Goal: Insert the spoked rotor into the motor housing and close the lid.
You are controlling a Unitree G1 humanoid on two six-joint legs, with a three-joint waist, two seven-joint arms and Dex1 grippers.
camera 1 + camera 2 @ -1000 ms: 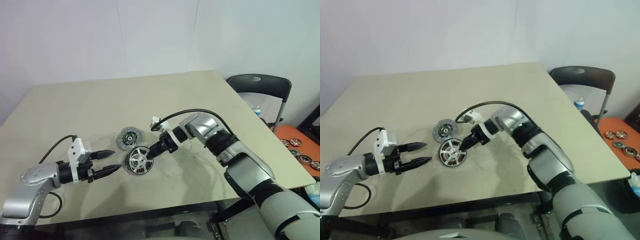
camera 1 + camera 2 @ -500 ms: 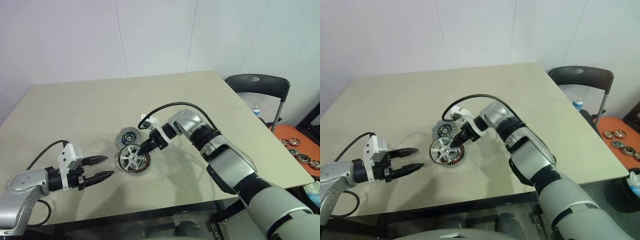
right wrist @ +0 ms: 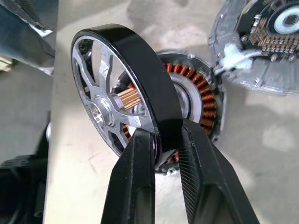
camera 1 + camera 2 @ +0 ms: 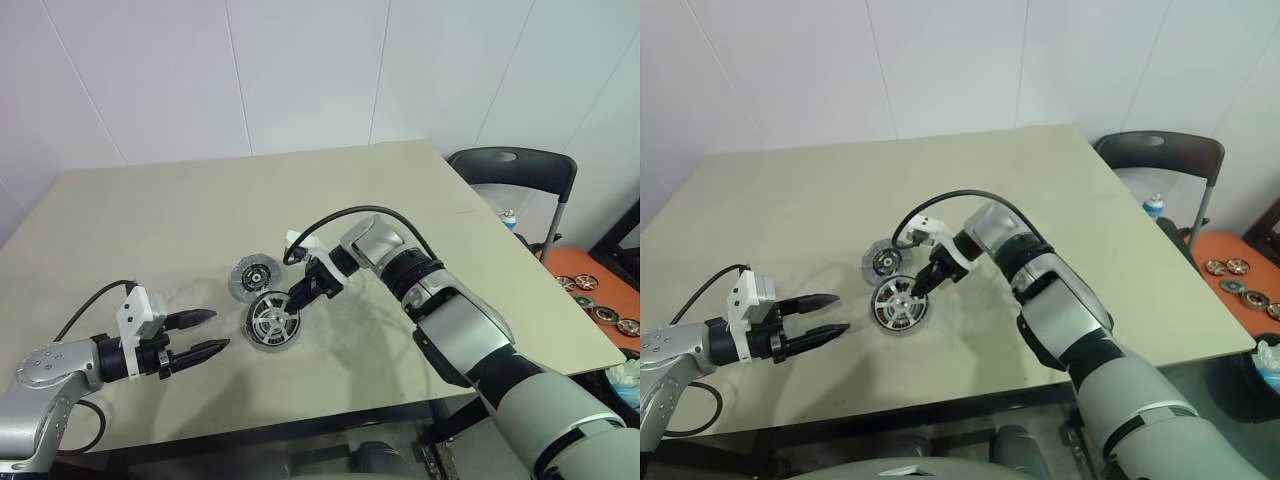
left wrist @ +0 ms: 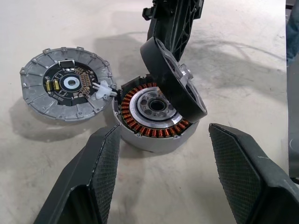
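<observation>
Since half a second ago the spoked rotor (image 5: 174,79) has stayed tipped up on edge over the motor housing (image 5: 152,122), its lower rim down at the copper windings. The right gripper (image 3: 166,140) pinches the upper rim (fingers clamped either side). The left gripper (image 4: 205,332) waits agape nearby. The lid (image 4: 254,276) lies touching the housing on the table (image 4: 150,220).

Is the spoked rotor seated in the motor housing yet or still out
Out. The right gripper pinches the spoked rotor on edge, tilted over the motor housing.
</observation>
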